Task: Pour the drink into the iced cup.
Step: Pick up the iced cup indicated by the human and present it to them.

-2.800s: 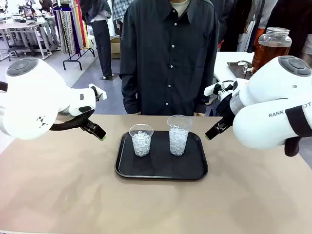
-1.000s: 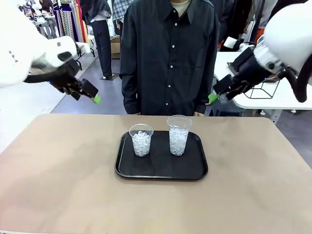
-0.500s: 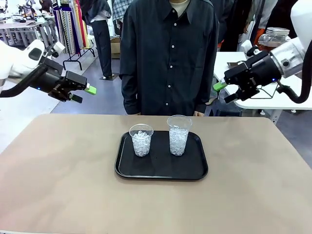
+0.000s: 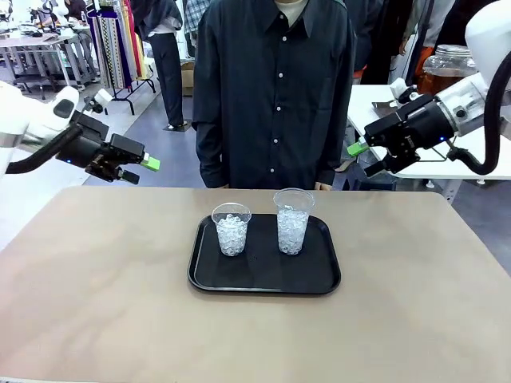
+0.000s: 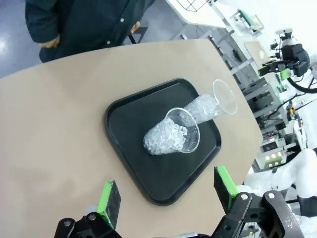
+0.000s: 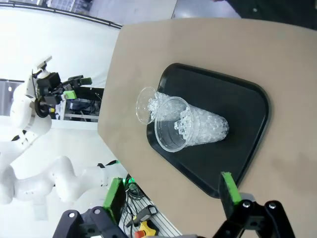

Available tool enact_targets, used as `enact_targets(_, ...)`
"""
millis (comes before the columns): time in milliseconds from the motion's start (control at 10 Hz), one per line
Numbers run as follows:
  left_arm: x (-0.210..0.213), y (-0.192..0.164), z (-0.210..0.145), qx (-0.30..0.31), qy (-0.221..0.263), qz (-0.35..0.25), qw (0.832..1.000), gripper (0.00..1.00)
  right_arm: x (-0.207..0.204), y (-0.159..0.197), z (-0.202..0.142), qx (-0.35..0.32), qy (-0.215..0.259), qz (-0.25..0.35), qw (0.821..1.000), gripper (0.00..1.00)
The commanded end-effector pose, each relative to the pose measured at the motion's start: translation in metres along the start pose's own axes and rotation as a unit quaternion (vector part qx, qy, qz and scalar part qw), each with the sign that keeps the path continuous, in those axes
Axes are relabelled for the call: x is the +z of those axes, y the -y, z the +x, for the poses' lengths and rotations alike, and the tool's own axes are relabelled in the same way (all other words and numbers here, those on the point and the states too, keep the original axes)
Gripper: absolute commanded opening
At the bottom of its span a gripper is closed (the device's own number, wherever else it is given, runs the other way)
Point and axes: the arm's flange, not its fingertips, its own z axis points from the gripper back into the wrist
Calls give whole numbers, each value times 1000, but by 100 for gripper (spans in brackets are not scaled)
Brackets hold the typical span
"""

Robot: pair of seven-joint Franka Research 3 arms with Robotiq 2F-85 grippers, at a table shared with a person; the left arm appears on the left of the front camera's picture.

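So the drink is in its glass jar far back right, over by the white side table, partly behind the right arm. The short cup and tall cup, both iced, stand side by side on the black tray. The left gripper and right gripper hang out wide, fingers spread apart, holding nothing

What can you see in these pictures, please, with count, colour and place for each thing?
tray: one, black, mid-table.
shorter cup: one, clear, full of ice, on the tray's left.
taller cup: one, clear, full of ice, on the tray's right.
drink jar: one, clear glass, amber liquid, metal lid, behind the right arm.
table: one, tan.
side table: one, white, far right.
person: one, dark shirt, far side.
left gripper: open, above the table's far left edge.
right gripper: open, far right.
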Motion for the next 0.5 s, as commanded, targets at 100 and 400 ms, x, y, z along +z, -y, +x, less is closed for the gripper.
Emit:
enact_targets(100, 8, 0, 2, 14, 18, -20, 1000, 100, 0, 0, 0, 0, 0, 0, 1000, 100)
enact_targets(400, 11, -31, -2, 59, 26, -80, 995, 100, 7, 28, 22, -141, 31, 139, 980, 100)
